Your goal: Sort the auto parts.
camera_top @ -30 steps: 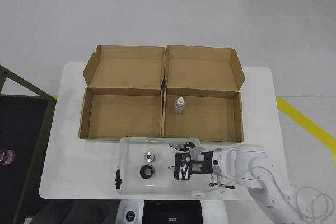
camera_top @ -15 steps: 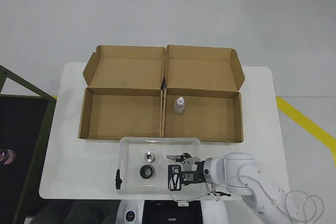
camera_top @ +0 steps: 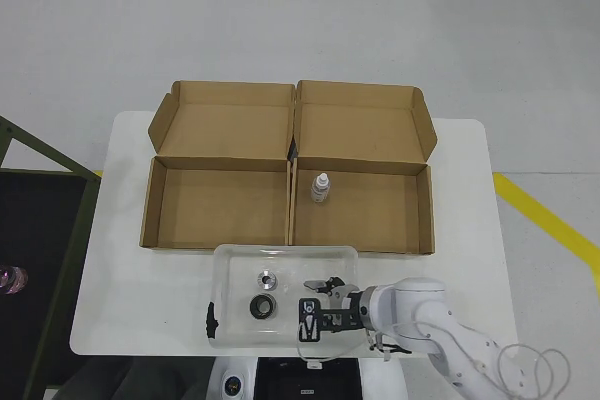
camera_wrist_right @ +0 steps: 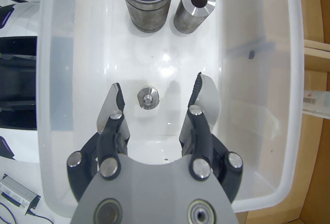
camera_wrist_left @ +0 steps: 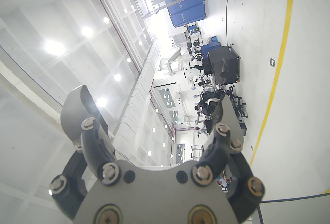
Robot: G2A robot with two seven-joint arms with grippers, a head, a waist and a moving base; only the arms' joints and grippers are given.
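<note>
A clear plastic bin (camera_top: 280,248) stands at the table's near edge. In it stand a dark linear bearing (camera_wrist_right: 147,0) with a black inner ring and a shorter steel sleeve (camera_wrist_right: 195,9), side by side. In the top view the sleeve (camera_top: 267,279) is behind the bearing (camera_top: 264,305). My right gripper (camera_wrist_right: 157,88) hangs open inside the bin, above a small hex-headed metal part (camera_wrist_right: 148,100) that lies between its fingers, touching neither. In the top view the right gripper (camera_top: 308,318) is right of the two cylinders. My left gripper (camera_wrist_left: 152,101) is open, holds nothing and points across the room, tilted slightly up.
Two open cardboard boxes sit behind the bin: the left box (camera_top: 220,208) holds nothing, the right box (camera_top: 380,215) holds a small white bottle (camera_top: 321,187). The bin walls are well clear of both fingers. Bare white tabletop (camera_top: 130,280) lies left of the bin.
My right gripper has moved left along the bin and toward its near side, staying open. The cylinders, the boxes and the bottle have not moved.
</note>
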